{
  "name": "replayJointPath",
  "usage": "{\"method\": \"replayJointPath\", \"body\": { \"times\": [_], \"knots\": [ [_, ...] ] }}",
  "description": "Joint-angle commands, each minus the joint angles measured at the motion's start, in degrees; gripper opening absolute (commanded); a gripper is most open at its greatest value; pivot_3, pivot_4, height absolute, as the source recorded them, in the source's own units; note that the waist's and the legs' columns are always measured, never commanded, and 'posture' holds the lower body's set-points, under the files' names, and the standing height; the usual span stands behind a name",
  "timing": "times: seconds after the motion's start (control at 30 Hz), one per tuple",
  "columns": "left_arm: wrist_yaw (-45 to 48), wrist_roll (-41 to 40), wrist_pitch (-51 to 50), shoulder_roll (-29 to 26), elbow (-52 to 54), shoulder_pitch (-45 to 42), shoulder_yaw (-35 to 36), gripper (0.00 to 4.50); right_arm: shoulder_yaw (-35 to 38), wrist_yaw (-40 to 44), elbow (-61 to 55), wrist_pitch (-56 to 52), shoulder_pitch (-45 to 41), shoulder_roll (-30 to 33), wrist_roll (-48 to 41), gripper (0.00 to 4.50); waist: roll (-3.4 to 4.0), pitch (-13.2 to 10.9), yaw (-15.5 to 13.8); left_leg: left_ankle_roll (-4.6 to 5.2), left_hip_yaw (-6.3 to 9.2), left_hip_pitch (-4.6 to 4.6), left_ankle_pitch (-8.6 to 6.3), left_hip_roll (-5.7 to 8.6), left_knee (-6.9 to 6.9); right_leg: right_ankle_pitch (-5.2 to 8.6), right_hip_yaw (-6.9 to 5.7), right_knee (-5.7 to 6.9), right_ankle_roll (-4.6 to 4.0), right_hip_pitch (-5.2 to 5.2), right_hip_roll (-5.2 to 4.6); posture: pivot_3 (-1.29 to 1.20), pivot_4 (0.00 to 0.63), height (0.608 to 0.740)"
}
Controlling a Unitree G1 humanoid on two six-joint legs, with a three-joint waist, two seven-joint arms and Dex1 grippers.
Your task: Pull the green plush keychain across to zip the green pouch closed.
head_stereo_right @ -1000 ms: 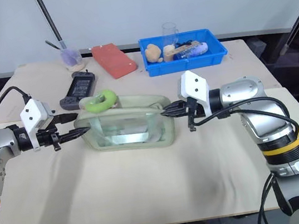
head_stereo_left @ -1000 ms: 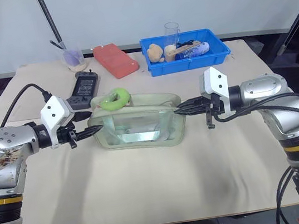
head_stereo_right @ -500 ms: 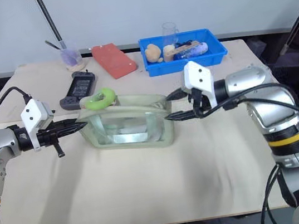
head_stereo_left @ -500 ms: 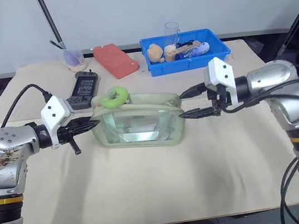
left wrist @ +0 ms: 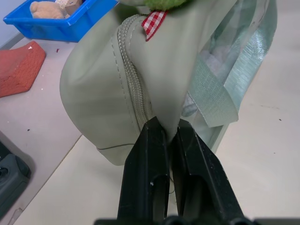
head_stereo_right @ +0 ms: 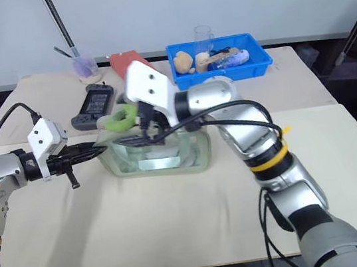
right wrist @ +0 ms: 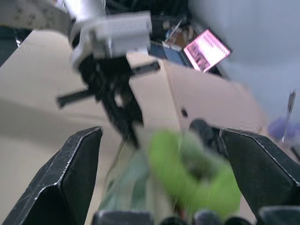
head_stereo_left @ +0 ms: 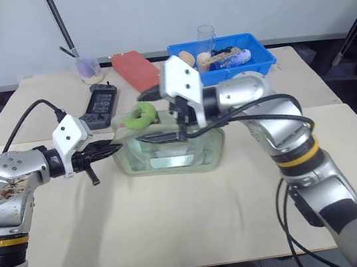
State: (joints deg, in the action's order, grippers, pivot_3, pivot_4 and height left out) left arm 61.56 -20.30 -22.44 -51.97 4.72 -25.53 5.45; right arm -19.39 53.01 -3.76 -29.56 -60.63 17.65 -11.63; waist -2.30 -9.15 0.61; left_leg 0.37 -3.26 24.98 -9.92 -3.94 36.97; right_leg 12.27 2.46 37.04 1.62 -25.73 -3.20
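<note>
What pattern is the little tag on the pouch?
Red-and-white checks on the tag, clearest in the left wrist view.

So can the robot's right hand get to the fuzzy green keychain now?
Probably yes. The right gripper is open, its fingers spread on either side of the green plush keychain, and nothing sits between them. The left gripper pinches the green pouch at the same end.

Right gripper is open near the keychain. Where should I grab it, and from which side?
Take the green plush keychain across its ring-shaped body, coming in from the right gripper's side, above the green pouch. The ring sits exposed at the pouch's top left end, which the left gripper pinches.
</note>
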Motion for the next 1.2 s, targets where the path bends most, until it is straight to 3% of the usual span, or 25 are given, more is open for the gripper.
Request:
{"method": "replayJointPath", "body": {
  "times": [0.03,0.1,0.13,0.5,0.57,0.9,1.2],
  "knots": [
    [-0.12,-0.14,-0.33,-0.25,2.23,-0.43,0.01,0.0,-0.66,-0.57,2.65,3.19,-1.12,-0.64,2.45,4.46,0.0,0.0,0.0,0.0,0.0,0.0,0.0,0.0,0.0,0.0,0.0,0.0,0.0,0.0,0.0,0.0,0.15,0.74],
    [-0.1,-0.31,-0.51,-0.19,2.69,-0.08,0.03,0.0,-1.48,-0.1,4.38,4.29,-1.21,-0.71,3.51,4.46,0.0,0.0,0.03,0.0,0.0,0.02,0.0,0.0,0.0,0.0,0.0,0.0,0.0,-0.01,0.0,0.0,0.15,0.74],
    [-0.11,-0.34,-0.56,-0.15,2.86,0.05,0.01,0.0,-1.83,0.14,5.26,4.84,-1.19,-0.67,3.98,4.22,0.0,0.0,0.06,0.0,0.0,0.02,0.0,0.0,0.0,0.0,0.0,0.0,0.0,-0.02,0.0,0.0,0.15,0.74],
    [-0.15,-0.58,-0.61,0.07,2.95,0.57,0.2,0.0,0.47,2.6,5.88,3.46,-1.5,-1.35,2.9,0.5,0.0,0.0,0.12,0.0,0.0,0.07,0.0,-0.01,-0.01,-0.01,0.0,0.03,-0.01,-0.13,0.01,0.0,0.15,0.74],
    [-0.04,-0.49,-0.56,0.04,2.74,0.59,0.08,0.0,1.45,2.91,4.84,1.79,-1.51,-1.11,1.75,0.02,0.0,0.0,0.11,0.0,0.0,0.08,0.0,-0.01,-0.01,-0.01,0.0,0.03,-0.01,-0.13,0.01,0.0,0.15,0.74],
    [0.0,0.57,0.6,0.11,0.78,-0.1,-0.72,0.0,11.63,-0.8,2.14,-11.23,-1.03,3.68,-5.67,0.02,0.0,0.0,0.12,0.0,0.0,0.2,0.0,-0.01,-0.01,-0.02,0.0,0.04,-0.03,-0.26,0.01,0.0,0.15,0.74],
    [1.36,1.74,2.3,-0.55,-2.63,-2.55,-1.82,0.0,9.99,-4.2,-2.46,-11.88,2.4,2.81,-6.05,0.02,-0.02,0.01,0.54,0.01,0.0,0.2,0.0,-0.03,-0.03,-0.03,0.02,0.08,-0.05,-0.32,0.07,0.0,0.15,0.74]
  ]
}}
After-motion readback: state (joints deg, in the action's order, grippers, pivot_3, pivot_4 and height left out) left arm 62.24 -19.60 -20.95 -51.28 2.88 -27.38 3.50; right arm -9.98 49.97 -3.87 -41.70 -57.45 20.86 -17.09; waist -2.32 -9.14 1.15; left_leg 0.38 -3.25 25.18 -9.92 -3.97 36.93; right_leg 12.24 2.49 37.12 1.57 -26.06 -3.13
